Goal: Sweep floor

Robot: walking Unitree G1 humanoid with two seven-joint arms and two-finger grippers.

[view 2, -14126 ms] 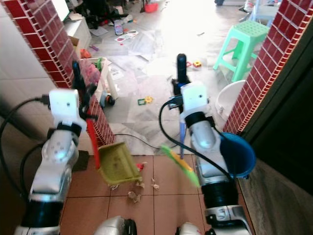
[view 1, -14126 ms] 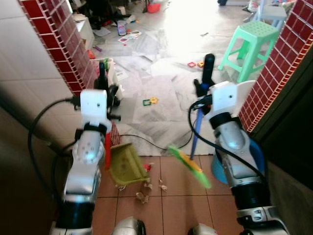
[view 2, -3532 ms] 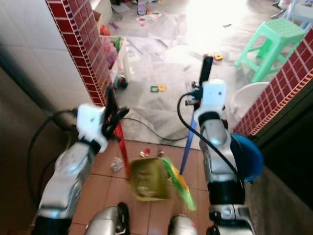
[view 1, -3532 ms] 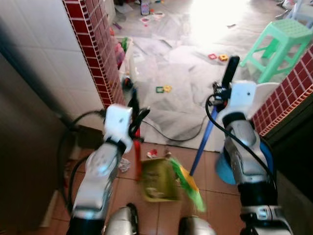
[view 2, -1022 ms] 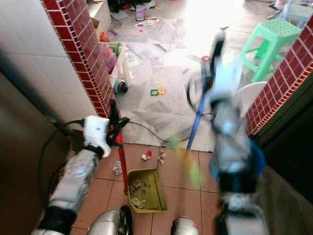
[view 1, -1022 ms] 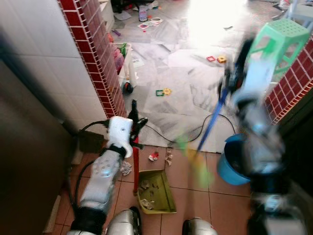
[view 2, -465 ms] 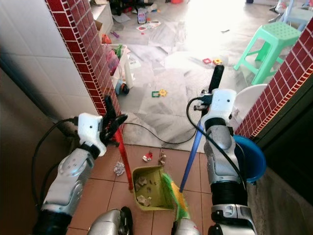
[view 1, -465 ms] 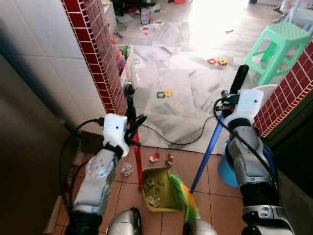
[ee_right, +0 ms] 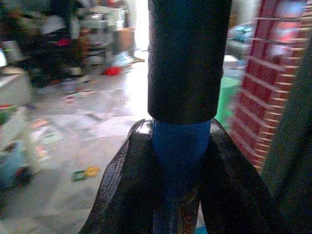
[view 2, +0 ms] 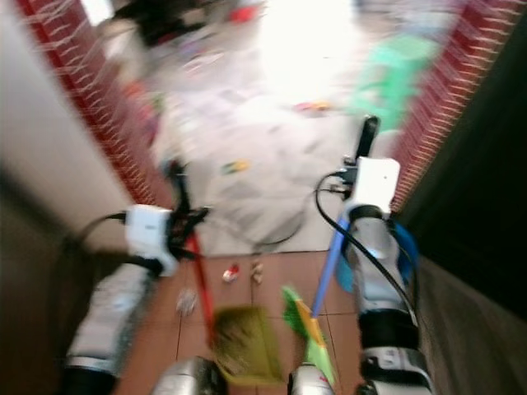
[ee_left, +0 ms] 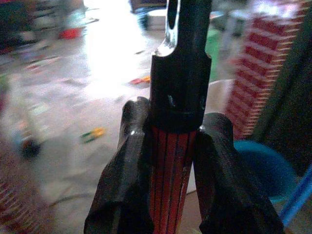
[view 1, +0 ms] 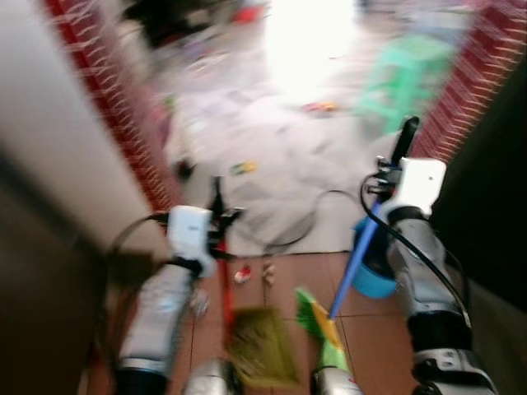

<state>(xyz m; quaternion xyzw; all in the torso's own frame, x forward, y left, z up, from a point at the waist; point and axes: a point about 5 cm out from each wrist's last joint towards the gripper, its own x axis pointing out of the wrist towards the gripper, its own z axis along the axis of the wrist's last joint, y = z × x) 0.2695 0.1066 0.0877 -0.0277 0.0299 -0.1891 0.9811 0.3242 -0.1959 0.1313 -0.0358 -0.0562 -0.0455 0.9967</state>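
Blue-handled broom [view 1: 354,267], green bristles beside olive plastic dustpan [view 1: 262,355] on tiled floor; my right gripper [ee_right: 176,161] pinches its handle, left gripper [ee_left: 168,146] pinches dustpan's red handle. Risk: blurred view, tipping dustpan spills debris.

The broom handle [ee_right: 179,151] looks smooth blue with a matt black cap. The dustpan handle [ee_left: 168,180] is ribbed red. The floor [view 1: 280,156] is reddish-brown tile.
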